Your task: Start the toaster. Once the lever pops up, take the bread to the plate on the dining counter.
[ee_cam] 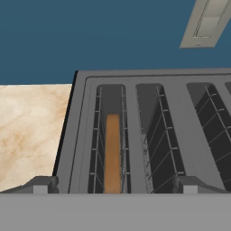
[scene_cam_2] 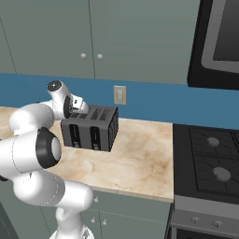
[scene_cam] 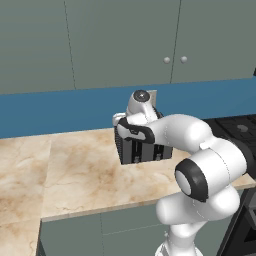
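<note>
Bread [ee_cam: 112, 153], a thin brown slice seen edge-on, stands upright inside the leftmost slot of the boxy dark grey four-slot toaster [scene_cam_2: 91, 127] as the hand view shows it, with wire guides on either side of it. That toaster sits on the beige marble tabletop [scene_cam: 75, 170] near the blue backsplash [scene_cam_2: 154, 100], well left of the black stove [scene_cam_2: 207, 158], with a pale wall outlet [scene_cam_2: 120, 95] on the backsplash behind it. The fingers [ee_cam: 115, 186] hover directly over the toaster's top, spread as wide as they go and gripping nothing, their two dark tips [ee_cam: 40, 185] straddling the bread's slot and the slot beside it. Grey-green cabinet doors [scene_cam_2: 93, 32] hang above.
</note>
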